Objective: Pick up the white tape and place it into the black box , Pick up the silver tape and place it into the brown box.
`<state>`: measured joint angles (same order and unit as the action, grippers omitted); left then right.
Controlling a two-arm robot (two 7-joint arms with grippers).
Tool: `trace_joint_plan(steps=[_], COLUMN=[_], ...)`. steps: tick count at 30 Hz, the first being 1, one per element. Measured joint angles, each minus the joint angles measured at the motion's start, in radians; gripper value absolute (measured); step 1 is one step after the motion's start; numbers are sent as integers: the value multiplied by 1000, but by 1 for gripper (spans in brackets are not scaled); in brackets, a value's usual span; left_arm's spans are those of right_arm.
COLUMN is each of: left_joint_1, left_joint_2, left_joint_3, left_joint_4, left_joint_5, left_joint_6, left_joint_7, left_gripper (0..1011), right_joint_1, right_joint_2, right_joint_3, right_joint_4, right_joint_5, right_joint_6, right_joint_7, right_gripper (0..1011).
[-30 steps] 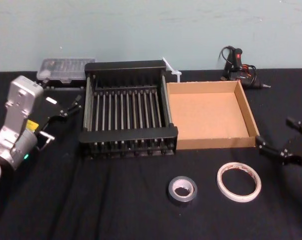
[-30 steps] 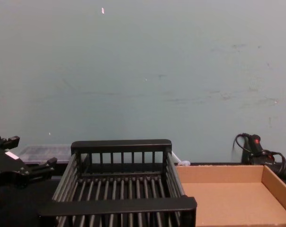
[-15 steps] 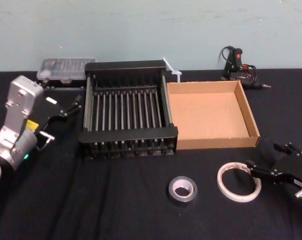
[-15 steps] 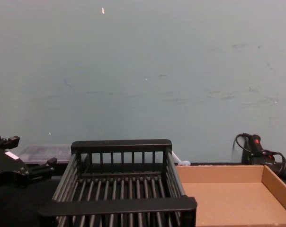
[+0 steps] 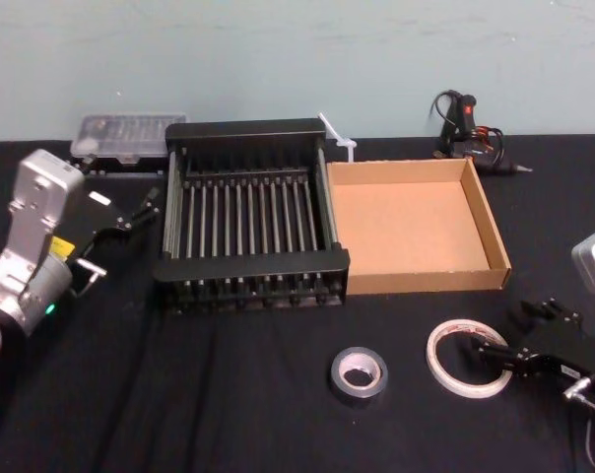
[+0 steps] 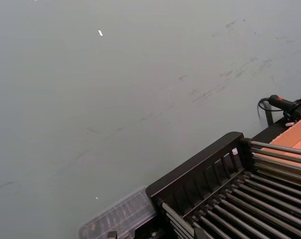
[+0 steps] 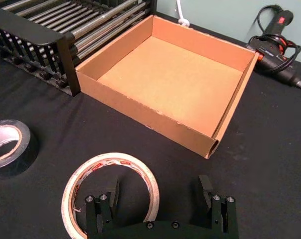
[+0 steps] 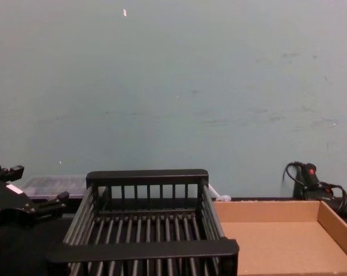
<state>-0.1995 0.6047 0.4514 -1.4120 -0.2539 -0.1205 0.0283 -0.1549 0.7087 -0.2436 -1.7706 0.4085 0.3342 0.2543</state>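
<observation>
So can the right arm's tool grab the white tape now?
Probably yes. The right tool is open and sits right at the white tape, one finger inside the ring, and nothing lies between them.

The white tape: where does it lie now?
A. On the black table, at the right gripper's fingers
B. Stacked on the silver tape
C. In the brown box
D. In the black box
A: the white tape lies flat on the table, with the open right gripper at its rim.

light: even, dim | shadows: faint | focus: perhaps slightly soft
</observation>
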Motion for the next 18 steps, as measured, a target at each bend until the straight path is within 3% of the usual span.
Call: trace_joint_plan(steps=[18], left_joint_1=[0], left_joint_2=[0], left_joint_3=[0], left_joint_4=[0], left_joint_5=[0], left_joint_6=[0], left_joint_7=[0], left_gripper=[1001], right_joint_1=[27], right_joint_2=[-42], right_joint_3=[1], right_joint_4=[45], right_joint_5=[-45], right_joint_6=[25], right_joint_7=[37], right_gripper=[1002])
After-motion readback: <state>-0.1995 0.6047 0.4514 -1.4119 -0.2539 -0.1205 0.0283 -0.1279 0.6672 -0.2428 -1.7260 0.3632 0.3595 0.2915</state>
